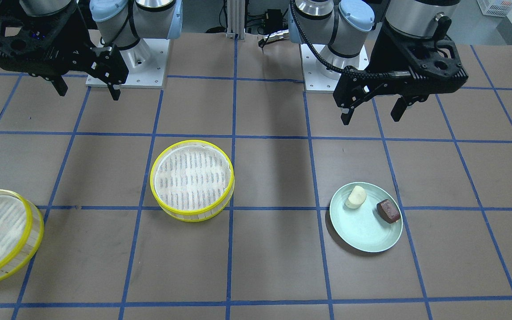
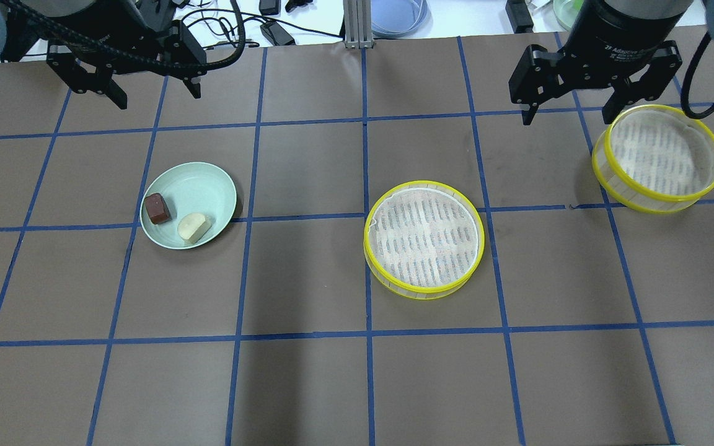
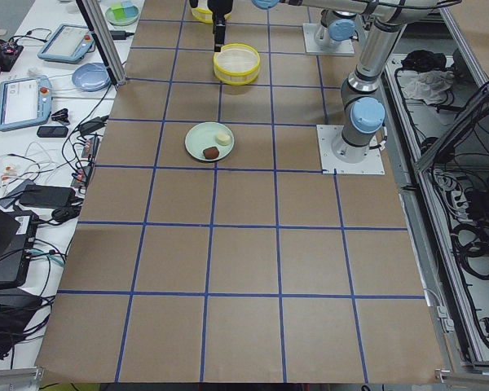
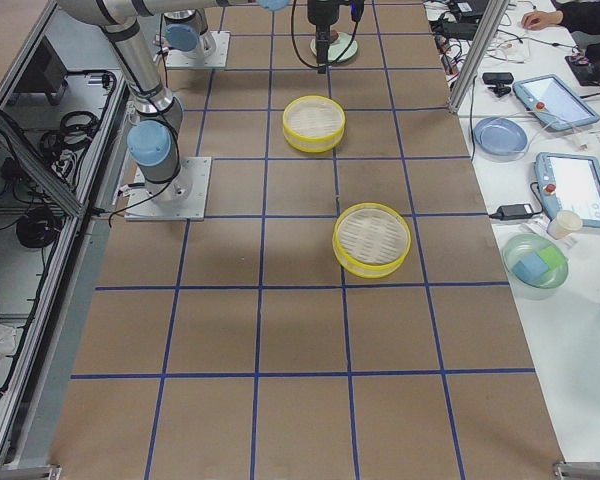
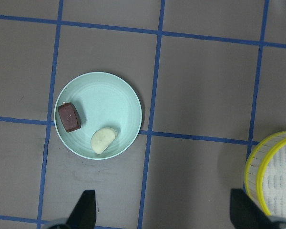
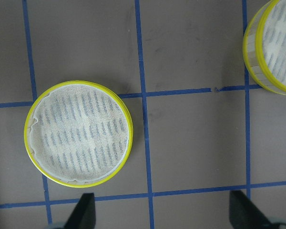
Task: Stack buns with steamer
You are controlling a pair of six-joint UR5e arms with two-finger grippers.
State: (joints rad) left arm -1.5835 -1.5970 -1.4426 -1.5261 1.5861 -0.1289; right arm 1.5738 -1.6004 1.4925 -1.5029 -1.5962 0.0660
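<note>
Overhead exterior, top left: black two-finger left gripper (image 2: 157,94) raised above the brown paper-covered table with blue tape grid (image 2: 307,384), fingers spread wide, gripping nothing. Just below it in this view, pale green round plate (image 2: 205,186) with both buns on board: small cream-white rounded bun (image 2: 194,227) close beside small dark red-brown blocky bun (image 2: 157,209), a sliver of plate between them. Top right: black two-finger right gripper (image 2: 568,116), also raised, also wide open and holding nothing. Centre of the table: round shallow steamer tray with bright yellow rim and white striped liner (image 2: 424,238), flat on the paper. Off to the right, well apart from it: second matching yellow-rimmed tray (image 2: 657,158), likewise flat. Trays not yet stacked.
</note>
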